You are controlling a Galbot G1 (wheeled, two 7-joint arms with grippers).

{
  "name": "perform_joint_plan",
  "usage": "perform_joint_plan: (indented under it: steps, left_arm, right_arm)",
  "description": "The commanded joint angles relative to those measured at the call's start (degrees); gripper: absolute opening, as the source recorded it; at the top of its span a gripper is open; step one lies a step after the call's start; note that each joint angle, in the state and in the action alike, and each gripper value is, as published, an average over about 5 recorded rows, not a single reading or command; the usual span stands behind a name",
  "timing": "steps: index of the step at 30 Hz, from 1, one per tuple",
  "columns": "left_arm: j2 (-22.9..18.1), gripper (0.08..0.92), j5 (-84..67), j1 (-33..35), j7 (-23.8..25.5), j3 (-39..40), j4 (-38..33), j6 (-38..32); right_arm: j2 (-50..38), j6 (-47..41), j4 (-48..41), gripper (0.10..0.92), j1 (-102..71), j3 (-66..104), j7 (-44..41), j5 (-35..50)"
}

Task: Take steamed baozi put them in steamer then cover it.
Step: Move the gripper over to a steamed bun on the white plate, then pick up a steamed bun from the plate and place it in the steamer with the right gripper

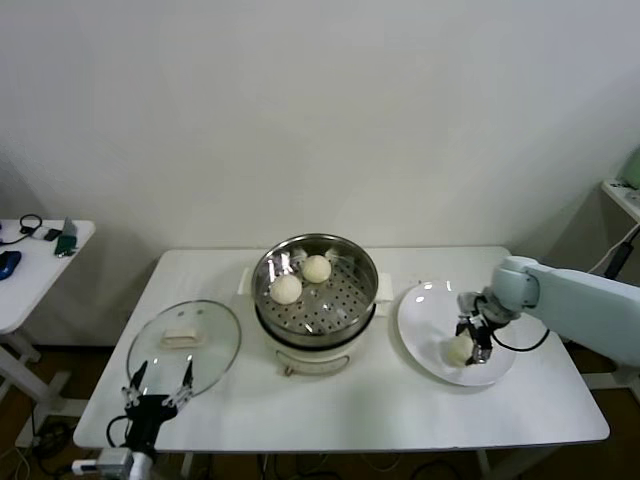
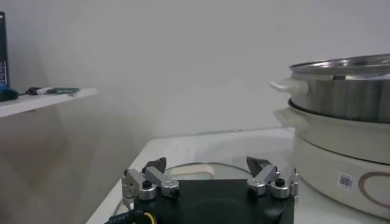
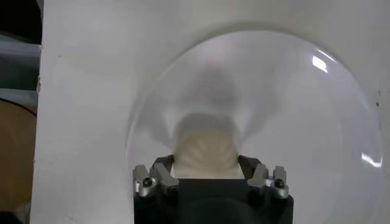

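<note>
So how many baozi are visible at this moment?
3. Two baozi, one and another, sit in the steamer; a third lies on the white plate between the right end effector's fingers. Others may be hidden.

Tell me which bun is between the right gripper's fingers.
The bun on the white plate, the lone one there, sits between the right gripper fingers. The other two buns lie in the steamer.
</note>
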Motion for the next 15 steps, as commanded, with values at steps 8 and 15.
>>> perform_joint_plan:
  steps: [8,15]
  left_arm:
    - [-0.07,0.823,0.04,0.09,0.01,0.16,-0.48,0.09]
    - [-0.30,0.823,0.40,-0.08,0.05,0.43,-0.91,0.23]
  right_arm:
    - [2.00,3.38,1.22,0.646,14.55,-7.30,-3.48,4.59]
    - [7.63,11.70,3.37,0.645,34.88,-17.58,-6.31,6.39]
